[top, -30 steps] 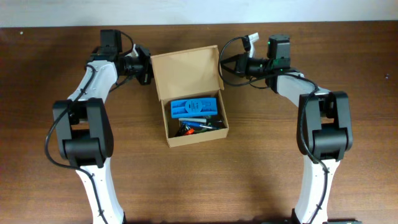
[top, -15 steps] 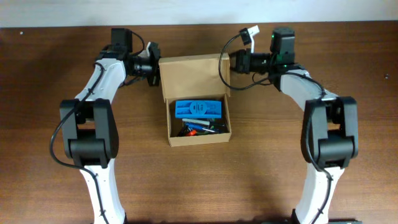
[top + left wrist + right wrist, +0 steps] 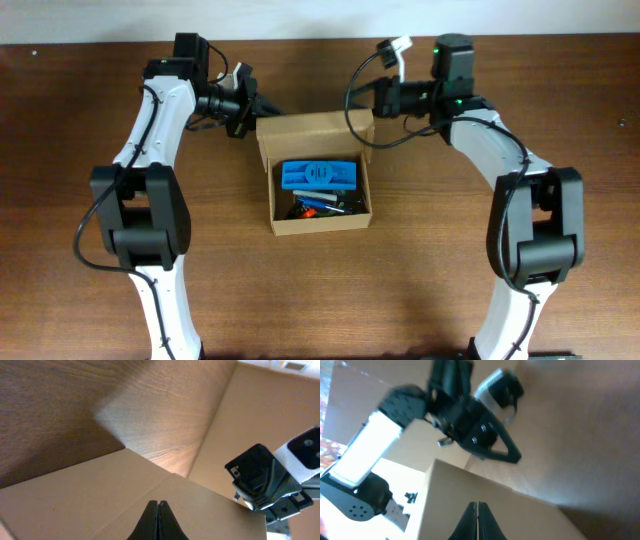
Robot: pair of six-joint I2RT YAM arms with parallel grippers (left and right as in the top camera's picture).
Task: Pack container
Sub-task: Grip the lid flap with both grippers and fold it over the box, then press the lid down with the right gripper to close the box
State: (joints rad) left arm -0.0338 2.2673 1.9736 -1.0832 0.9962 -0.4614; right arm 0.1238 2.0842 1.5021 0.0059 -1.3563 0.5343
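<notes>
The tan cardboard container (image 3: 322,223) stands open at the table's middle. Its lid flap (image 3: 315,130) is raised at the far side. Inside lie a flat blue case (image 3: 318,173) and several pens and small items (image 3: 322,205). My left gripper (image 3: 254,108) is shut, its tips against the back of the lid's left end. My right gripper (image 3: 367,100) is shut at the lid's right end. In the left wrist view the closed fingers (image 3: 157,506) rest on the lid (image 3: 75,505). In the right wrist view the closed fingers (image 3: 476,507) rest on the lid (image 3: 530,517).
The dark wooden table (image 3: 450,260) surrounds the box. The table's far edge meets a white wall (image 3: 320,15) just behind both arms. The right arm (image 3: 270,485) shows in the left wrist view and the left arm (image 3: 460,415) in the right wrist view.
The lid flap has swung up from lying back to nearly upright. Both shut grippers have moved in behind it, and the box has straightened a little.
</notes>
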